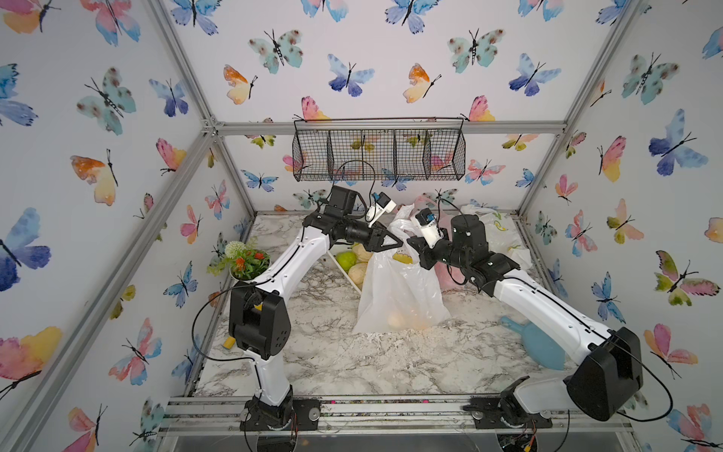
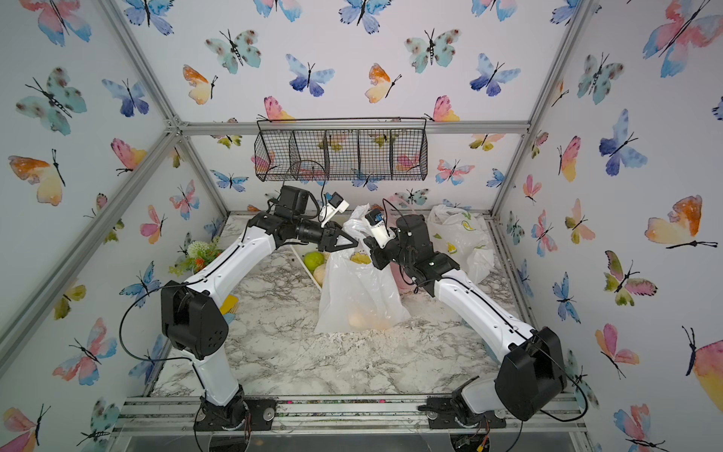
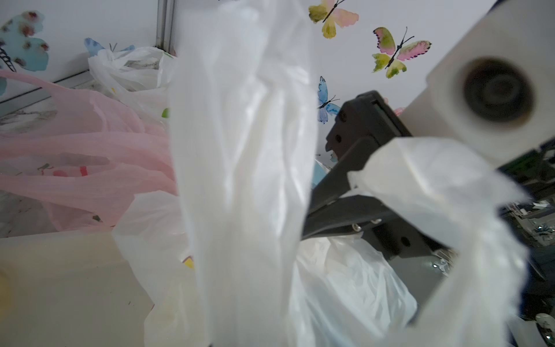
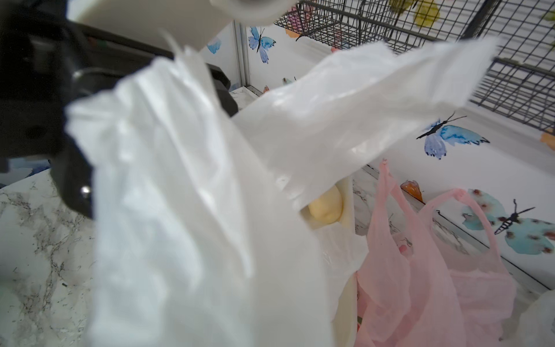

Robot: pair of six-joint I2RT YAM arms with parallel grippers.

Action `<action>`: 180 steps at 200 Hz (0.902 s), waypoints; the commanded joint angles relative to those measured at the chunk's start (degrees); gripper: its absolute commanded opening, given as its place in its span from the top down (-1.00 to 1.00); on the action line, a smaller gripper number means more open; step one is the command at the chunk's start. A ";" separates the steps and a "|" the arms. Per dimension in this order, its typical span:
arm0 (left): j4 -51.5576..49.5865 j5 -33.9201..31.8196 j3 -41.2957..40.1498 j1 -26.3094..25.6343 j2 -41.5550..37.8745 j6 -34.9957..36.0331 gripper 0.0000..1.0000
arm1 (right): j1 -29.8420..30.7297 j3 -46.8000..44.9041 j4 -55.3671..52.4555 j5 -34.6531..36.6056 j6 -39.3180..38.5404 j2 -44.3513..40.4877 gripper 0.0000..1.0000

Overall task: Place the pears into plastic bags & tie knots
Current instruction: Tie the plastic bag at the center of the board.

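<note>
A white plastic bag (image 1: 399, 289) stands mid-table with pale pears (image 1: 397, 321) showing through its bottom. Its handle strips (image 3: 240, 150) rise between both grippers. My left gripper (image 1: 400, 243) has its tips at the bag's top, and film hides its jaws. My right gripper (image 3: 306, 222) faces it, shut on a handle strip (image 3: 420, 180) that drapes over its fingers. Behind the bag, a green pear (image 1: 346, 259) and pale pears (image 1: 362, 252) lie in a white tray (image 1: 344, 276). No knot shows on this bag.
A pink bag (image 1: 446, 274) and a lemon-print white bag (image 1: 497, 231) sit at the back right. A flower pot (image 1: 248, 262) stands at the left edge and a blue scoop (image 1: 540, 346) under my right arm. A wire basket (image 1: 377, 154) hangs on the back wall.
</note>
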 commanded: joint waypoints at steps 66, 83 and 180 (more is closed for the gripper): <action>-3.94 1.94 7.19 -0.16 4.76 1.82 0.04 | 1.81 2.55 -4.07 -2.10 -2.10 1.69 0.94; -4.06 1.85 7.31 -0.19 5.25 1.72 0.19 | 1.85 2.88 -4.18 -1.72 -2.18 1.93 0.94; 3.40 1.42 1.73 1.67 2.06 -3.14 0.99 | -0.52 4.08 -10.29 -5.16 5.32 -4.62 -0.25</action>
